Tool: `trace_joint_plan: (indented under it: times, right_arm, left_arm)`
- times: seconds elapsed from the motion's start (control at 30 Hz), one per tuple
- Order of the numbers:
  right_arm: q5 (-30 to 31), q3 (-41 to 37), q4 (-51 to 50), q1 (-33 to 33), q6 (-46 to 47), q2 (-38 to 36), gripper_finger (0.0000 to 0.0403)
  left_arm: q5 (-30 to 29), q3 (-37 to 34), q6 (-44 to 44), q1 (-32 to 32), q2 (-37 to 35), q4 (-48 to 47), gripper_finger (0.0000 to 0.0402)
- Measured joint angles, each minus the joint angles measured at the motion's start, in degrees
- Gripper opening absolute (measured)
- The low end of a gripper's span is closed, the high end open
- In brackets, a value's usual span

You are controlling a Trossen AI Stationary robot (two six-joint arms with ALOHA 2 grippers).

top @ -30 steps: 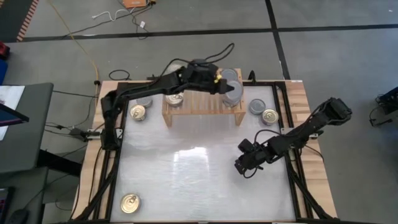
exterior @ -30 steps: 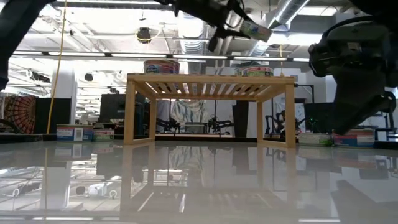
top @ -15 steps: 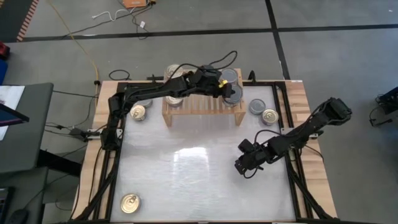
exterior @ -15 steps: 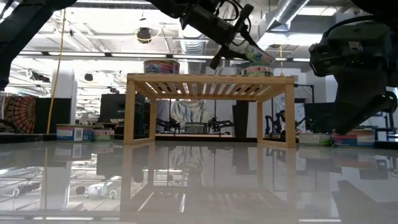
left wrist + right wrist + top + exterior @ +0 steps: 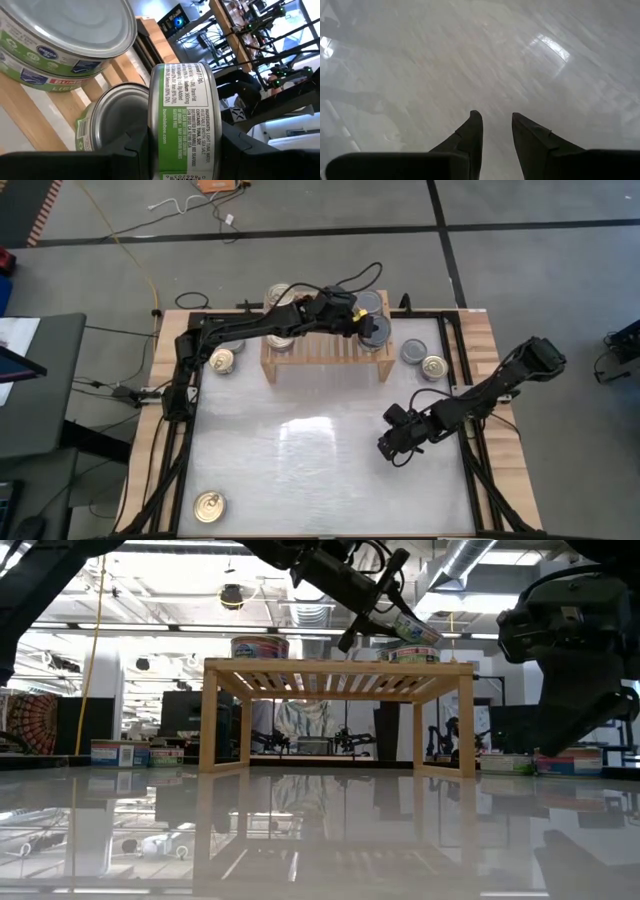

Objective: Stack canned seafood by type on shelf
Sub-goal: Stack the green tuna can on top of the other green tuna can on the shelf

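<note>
L gripper [image 5: 182, 150] clamps green-label tin [image 5: 181, 120] by its flat faces, tilted over shelf [image 5: 325, 352] right end, above silver-top can [image 5: 117, 117]. Rigid, smooth metal, prob slips; you keep squeeze firm. R gripper [image 5: 495, 131] empty, fingers apart.

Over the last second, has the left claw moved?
Yes. The left claw, gripping a can, came down toward the shelf, then stopped.

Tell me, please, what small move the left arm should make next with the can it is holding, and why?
Probably lower it a little. The left end effector grips a green-label can tilted just above a silver-topped can on the shelf, so levelling and easing down would stack it there.
</note>
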Motion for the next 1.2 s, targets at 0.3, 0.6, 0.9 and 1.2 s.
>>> trace_joint_plan:
  times: [0.3, 0.6, 0.9, 1.2]
  right_arm:
    - [0.0, 0.0, 0.1, 0.0, 0.4, 0.0, 0.0128]
    - [0.0, 0.0, 0.1, 0.1, 0.9, 0.0, 0.0128]
    - [0.0, 0.0, 0.0, 0.1, 0.9, 0.0, 0.0128]
    - [0.0, 0.0, 0.0, 0.1, 0.9, 0.0, 0.0128]
  left_arm:
    - [0.0, 0.0, -1.0, 0.0, 0.0, -0.5, 0.0135]
    - [-0.2, -0.1, -2.7, -0.1, 0.1, -0.3, 0.0136]
    - [-0.7, -0.2, -2.9, -0.1, 0.3, -0.8, 0.0195]
    - [-0.6, -0.3, -2.2, -0.2, 0.4, -2.0, 0.0236]
